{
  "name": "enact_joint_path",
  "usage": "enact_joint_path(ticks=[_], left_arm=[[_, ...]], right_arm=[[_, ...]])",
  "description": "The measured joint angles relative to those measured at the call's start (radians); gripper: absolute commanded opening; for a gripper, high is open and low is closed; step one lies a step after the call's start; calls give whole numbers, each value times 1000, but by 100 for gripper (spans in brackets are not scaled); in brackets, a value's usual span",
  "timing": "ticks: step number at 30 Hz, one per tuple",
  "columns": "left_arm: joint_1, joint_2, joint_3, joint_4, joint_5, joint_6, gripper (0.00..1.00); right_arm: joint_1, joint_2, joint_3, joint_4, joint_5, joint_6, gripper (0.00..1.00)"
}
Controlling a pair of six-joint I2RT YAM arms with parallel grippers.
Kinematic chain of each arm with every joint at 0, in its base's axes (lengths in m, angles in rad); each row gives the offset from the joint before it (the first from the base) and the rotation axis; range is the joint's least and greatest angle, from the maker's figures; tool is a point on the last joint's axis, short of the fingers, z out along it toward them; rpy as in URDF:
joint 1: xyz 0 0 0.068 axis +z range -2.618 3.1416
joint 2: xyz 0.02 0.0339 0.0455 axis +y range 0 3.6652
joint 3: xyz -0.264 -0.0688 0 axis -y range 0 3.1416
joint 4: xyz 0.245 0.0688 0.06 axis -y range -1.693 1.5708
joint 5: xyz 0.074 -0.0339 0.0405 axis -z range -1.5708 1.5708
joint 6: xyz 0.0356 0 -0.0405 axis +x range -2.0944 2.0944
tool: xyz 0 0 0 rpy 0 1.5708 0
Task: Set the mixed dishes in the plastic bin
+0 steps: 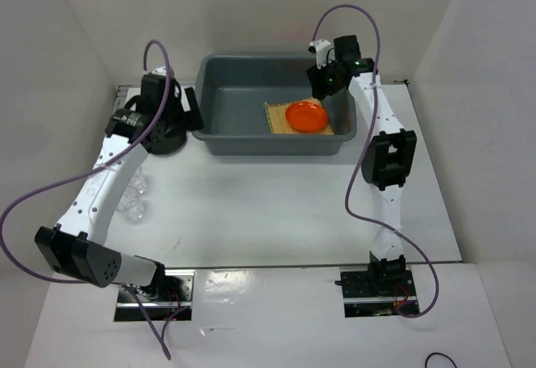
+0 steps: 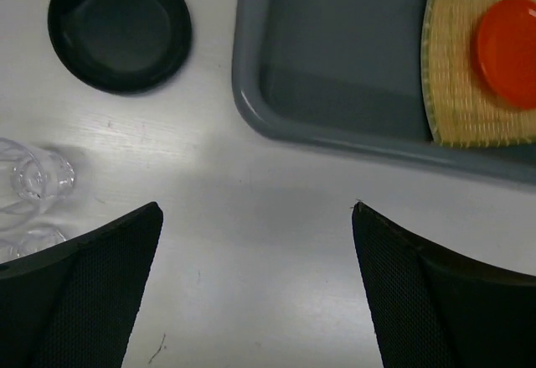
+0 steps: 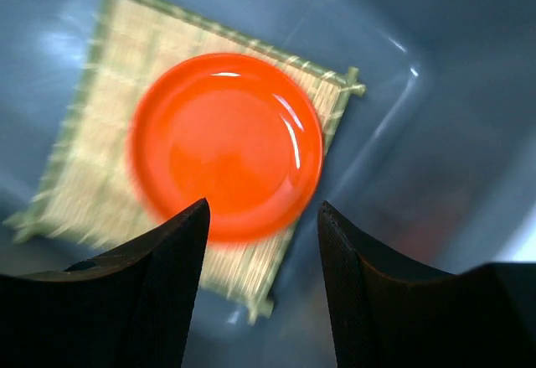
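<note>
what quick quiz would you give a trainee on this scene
1. True or false: the orange plate lies on the bamboo mat inside the grey bin.
2. Where is the black plate? A: in the bin. B: on the table beside the bin. C: on the mat.
3. Fill in: the right gripper hovers above the orange plate with its jaws ____.
Key: 1 true; 2 B; 3 open.

top external view looks down from above and behind the arm bases, covering the whole table (image 1: 276, 209). left wrist view looks down at a slant, close. right wrist view looks into the bin (image 3: 435, 66), closer. all three share the orange plate (image 1: 306, 116) and mat (image 1: 275, 117).
</note>
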Motion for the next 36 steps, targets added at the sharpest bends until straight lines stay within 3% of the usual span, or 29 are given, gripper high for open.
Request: enact_joint_path(ticks=[6, 11, 15, 18, 23, 36], left_arm=[[245, 193, 184, 44, 38, 49, 100], [486, 488, 325, 138, 322, 10, 100], [604, 745, 434, 134, 444, -9, 100], [635, 884, 531, 113, 486, -10, 100], [659, 971, 580, 111, 556, -7, 100], [679, 1112, 667, 97, 641, 66, 97]], right_arm=[[0, -381, -261, 5, -49, -14, 66], [-1, -771, -603, 32, -22, -50, 68], [-18, -948, -846, 26, 23, -86, 68], [-72, -1010, -993, 21, 40, -87, 71], [-225, -1046, -1138, -14, 36, -76, 71], [-505, -1033, -1146, -24, -93, -11, 73]])
